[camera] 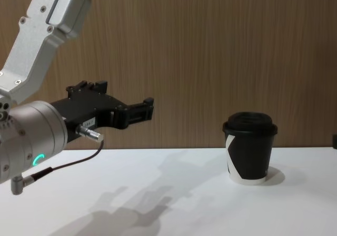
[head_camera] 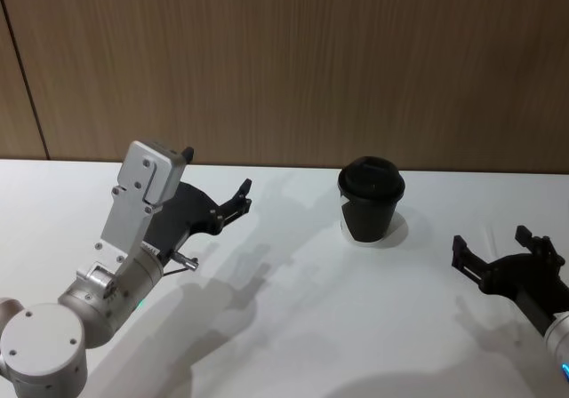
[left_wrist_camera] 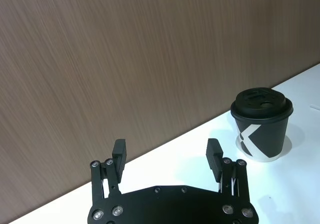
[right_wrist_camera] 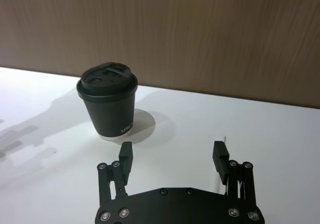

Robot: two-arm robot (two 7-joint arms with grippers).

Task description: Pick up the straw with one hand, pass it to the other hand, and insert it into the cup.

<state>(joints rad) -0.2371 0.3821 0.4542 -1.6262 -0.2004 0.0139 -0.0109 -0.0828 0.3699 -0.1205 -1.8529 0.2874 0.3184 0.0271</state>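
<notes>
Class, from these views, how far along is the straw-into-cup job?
Done: nothing; the cup stands lidded with no straw in it. In hand: nothing; the left gripper and right gripper are both open and empty, either side of the cup. Left: pick-up, handover and insertion.

The cup (left_wrist_camera: 263, 136) is seen at the left wrist view's right as matt black paper, its lid (left_wrist_camera: 261, 103) as dull-sheened black plastic. The table (head_camera: 293, 327) across the lower head view is finished smooth, matt white, and the wall (head_camera: 284, 60) above is faced with brown wood grain. The left gripper (left_wrist_camera: 166, 151) and right gripper (right_wrist_camera: 173, 151) are made matt black with bright screw heads; the left arm's wrist housing (camera: 31, 136) is finished in satin silver metal.
</notes>
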